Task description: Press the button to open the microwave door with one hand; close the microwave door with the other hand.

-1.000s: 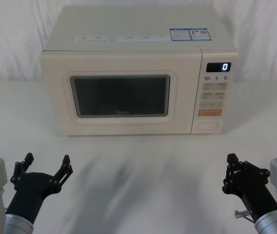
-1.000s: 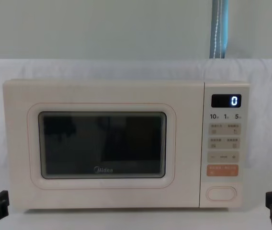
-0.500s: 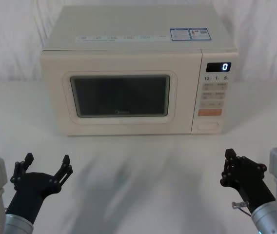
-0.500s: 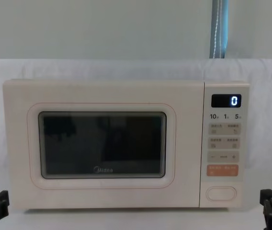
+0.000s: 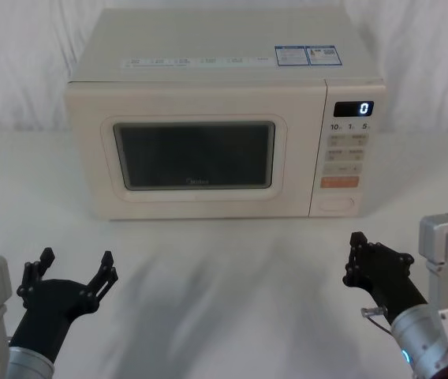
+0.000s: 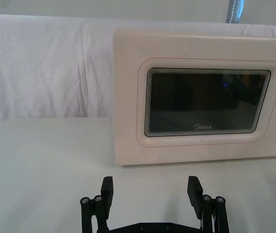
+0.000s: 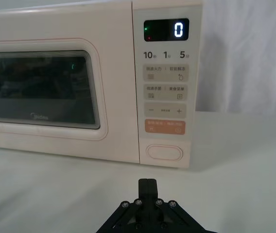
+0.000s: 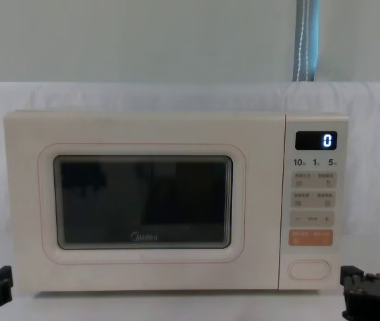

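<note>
The cream microwave stands at the back of the table. Its door (image 5: 194,155) (image 8: 143,202) (image 6: 203,102) (image 7: 41,90) is closed, with a dark window. The large pill-shaped button (image 5: 336,203) (image 8: 309,269) (image 7: 164,152) sits at the bottom of the control panel, under the orange key. My right gripper (image 5: 356,239) (image 7: 146,183) (image 8: 349,274) is shut with nothing in it. It hangs in front of the panel, a short way from the button and slightly lower. My left gripper (image 5: 76,257) (image 6: 151,183) is open near the table's front left, well short of the door.
A white cloth covers the table (image 5: 232,260) and the wall behind. The display (image 5: 353,109) reads 0. Open table lies between both grippers and the microwave front. A blue-grey pole (image 8: 306,40) stands behind the microwave.
My right gripper has moved forward and to the left, closer to the control panel. The left gripper and the door have not moved.
</note>
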